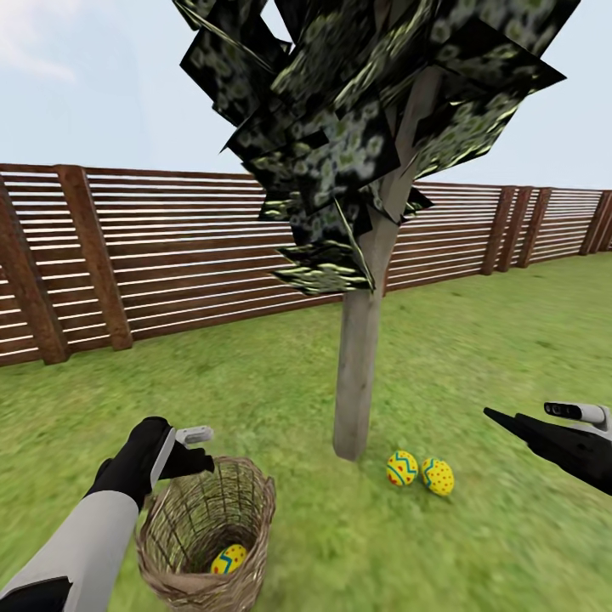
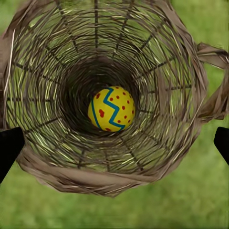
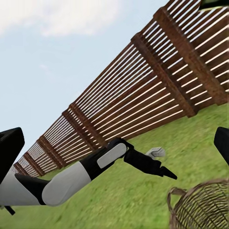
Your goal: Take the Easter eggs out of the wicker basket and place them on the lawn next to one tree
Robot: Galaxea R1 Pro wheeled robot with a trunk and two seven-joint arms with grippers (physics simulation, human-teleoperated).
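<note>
Left end effector (image 1: 189, 449) spread wide, poised over the basket (image 1: 255, 510) rim, holding nothing. One egg (image 2: 111, 109) at the bottom of the basket, walled in all round, reachable only from above. Open lawn (image 1: 280, 382) between basket and fence (image 1: 170, 246). Tree (image 1: 359, 374) trunk just right of the basket. Two eggs (image 1: 420, 472) close together on the grass beside the trunk. Right end effector (image 1: 544, 418) raised over bare grass, apparently spread, empty.
</note>
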